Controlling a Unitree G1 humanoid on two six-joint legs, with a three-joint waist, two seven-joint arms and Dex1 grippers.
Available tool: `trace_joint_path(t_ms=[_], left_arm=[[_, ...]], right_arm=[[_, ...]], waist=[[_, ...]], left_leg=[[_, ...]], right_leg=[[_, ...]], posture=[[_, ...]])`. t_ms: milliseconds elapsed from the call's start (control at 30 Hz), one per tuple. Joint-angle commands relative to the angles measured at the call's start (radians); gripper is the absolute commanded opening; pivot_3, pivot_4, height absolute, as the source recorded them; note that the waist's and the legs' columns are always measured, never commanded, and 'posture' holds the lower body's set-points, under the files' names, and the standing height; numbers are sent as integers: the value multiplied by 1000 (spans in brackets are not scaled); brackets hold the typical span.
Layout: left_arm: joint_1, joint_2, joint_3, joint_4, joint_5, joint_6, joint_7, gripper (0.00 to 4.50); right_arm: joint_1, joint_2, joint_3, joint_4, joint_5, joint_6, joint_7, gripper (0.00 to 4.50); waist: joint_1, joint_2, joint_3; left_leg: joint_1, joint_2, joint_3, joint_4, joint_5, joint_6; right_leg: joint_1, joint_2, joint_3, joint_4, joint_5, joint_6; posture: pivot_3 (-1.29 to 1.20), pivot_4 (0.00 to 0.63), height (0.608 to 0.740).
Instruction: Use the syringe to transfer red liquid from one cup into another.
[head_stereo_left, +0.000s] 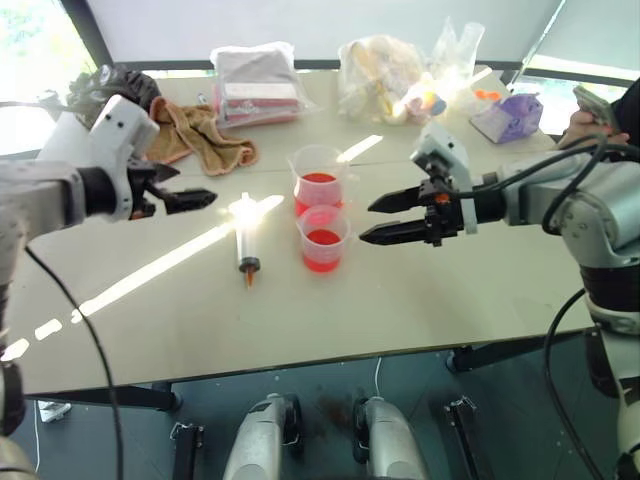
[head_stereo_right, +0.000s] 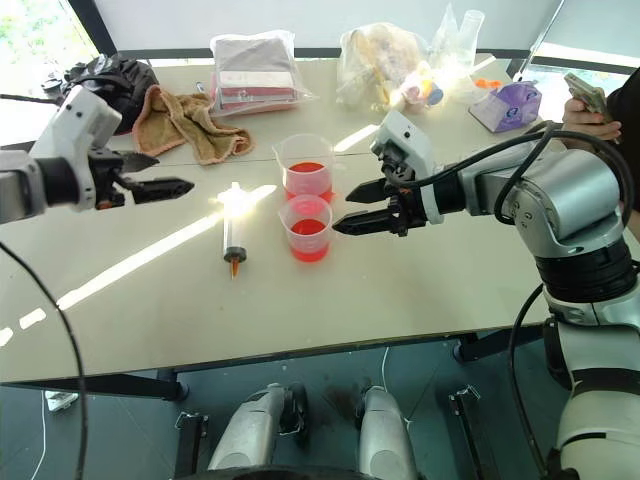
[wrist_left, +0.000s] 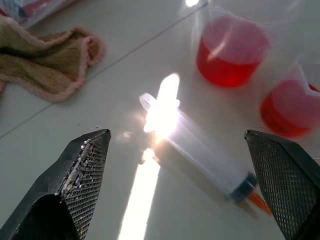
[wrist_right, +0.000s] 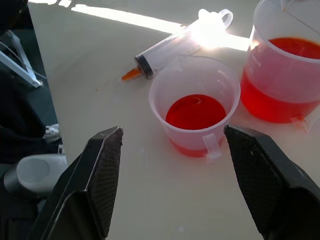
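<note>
Clear plastic, most of it: the syringe lies flat on the table, plunger pushed in, its thumb ring lost in a sun glare and its orange tip pointing toward me. Just to its right stand the two cups, the big cup farther back and the small cup nearer, close together and perhaps touching; both hold red liquid.

My left gripper hangs in the air left of the syringe with its fingers spread wide and nothing between them. My right gripper hovers just right of the small cup, fingers also spread and empty, pointing toward the cups.

I judge the syringe light and stiff, but round and smooth, so it will want to roll or squirt out of a pinch. I would take it across the barrel, about midway between the black seal and the finger flange, where the wall is straight (the tip end is thin and looks the easiest part to damage). A second grip on the plunger ring will be needed to draw liquid.

Both cups look thin-walled and light, so a nudge from either arm could tip them and spill. A tan towel and several bags sit well back on the table, clear of the work.
</note>
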Motion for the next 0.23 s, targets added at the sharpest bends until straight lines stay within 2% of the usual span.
trace_joint_path(t_ms=[33,233], left_arm=[[63,56,61,-50,1,-76,-164,4471],[165,70,92,-65,39,-148,-251,4471]], right_arm=[[0,-32,-9,-26,-11,-29,41,3382],[22,-34,-1,-19,-42,-48,45,3382]], waist=[[3,0,0],[2,0,0]], left_leg=[[0,0,0,0,0,0],[0,1,1,-1,0,0]], right_leg=[[-1,0,0,0,0,-1],[-1,0,0,-5,1,-6]], posture=[[0,150,740],[0,150,740]])
